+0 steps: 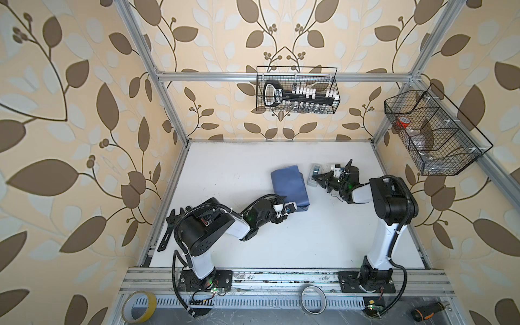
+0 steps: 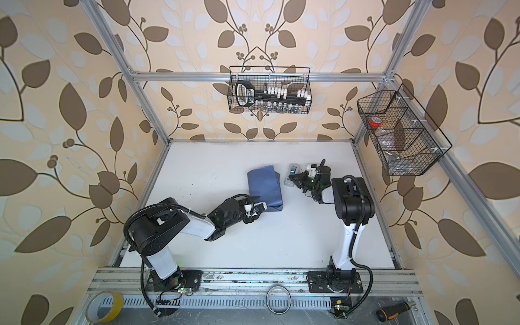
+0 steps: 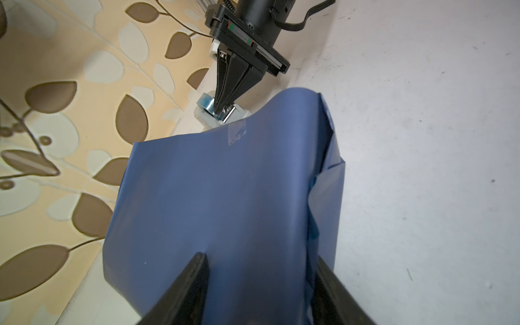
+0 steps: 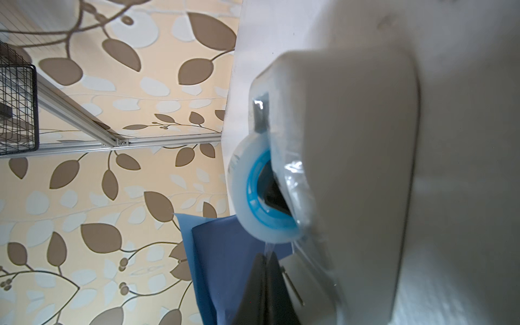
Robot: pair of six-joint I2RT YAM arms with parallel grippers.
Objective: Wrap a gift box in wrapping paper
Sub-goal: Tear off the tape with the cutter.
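Top views: in both, a wire basket (image 1: 298, 67) is hung on the back rail, and a black tool (image 1: 271, 94) is laid in it. A white label with dark lettering is carried on the tool's handle, but the lettering is too small to be read.

The wrapping paper (image 1: 289, 185) is folded into a bundle, slate-blue face outward, and is laid on the white table (image 1: 281, 239) towards the back of its middle. The gift box cannot be made out in any view; only paper is shown where the bundle lies.

The left gripper (image 1: 292, 208) is set at the bundle's near corner. In the left wrist view its fingers (image 3: 191, 287) are held apart with the bundle between them. One tip is pressed into the paper face, where a small crease starts, and the other is laid along the folded edge. A short piece of clear tape (image 3: 237, 133) is stuck on the paper near its far edge.

A grey-white tape dispenser (image 1: 316, 168) is stood just beside the bundle's far right corner. The right gripper (image 4: 264, 257) is brought up to it with its fingers pressed together. In the right wrist view a clear sliver from the tape roll (image 4: 242, 197) is drawn down to the fingertips. Whether it is pinched there cannot be told.
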